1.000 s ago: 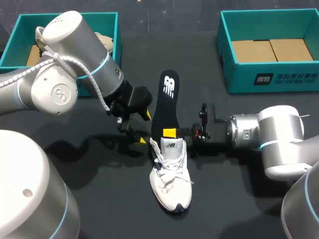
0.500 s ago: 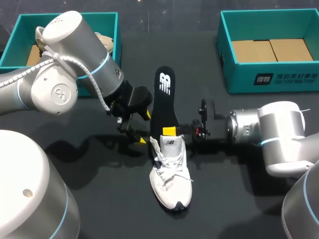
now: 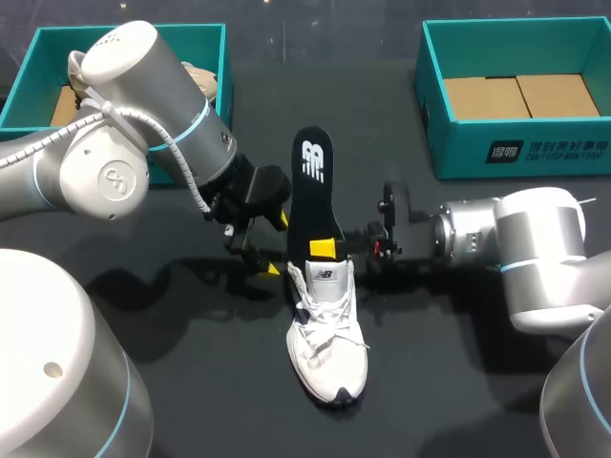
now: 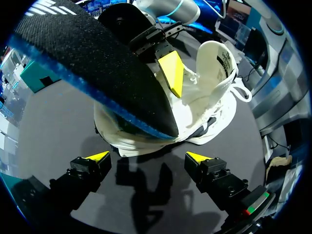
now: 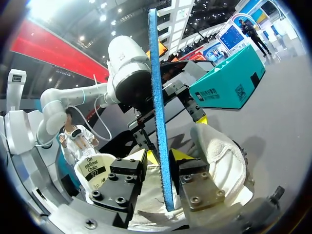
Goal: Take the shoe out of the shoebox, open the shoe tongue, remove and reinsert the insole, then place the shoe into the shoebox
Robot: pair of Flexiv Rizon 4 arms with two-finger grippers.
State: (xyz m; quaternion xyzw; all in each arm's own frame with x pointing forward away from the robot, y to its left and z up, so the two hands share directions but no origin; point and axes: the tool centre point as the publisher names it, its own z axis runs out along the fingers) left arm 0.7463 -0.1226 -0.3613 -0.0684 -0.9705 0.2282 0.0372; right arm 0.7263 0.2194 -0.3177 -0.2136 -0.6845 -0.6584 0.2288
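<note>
Right pincer straddles insole just over shoe

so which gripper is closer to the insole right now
Right. The right gripper is part open around the insole, just above the shoe. The left gripper is open beside the shoe's heel, not touching the insole.

Dark bench. Carried directly: white shoe near middle, toe toward near edge; teal shoebox at far right corner; second teal shoebox at far left corner.
</note>
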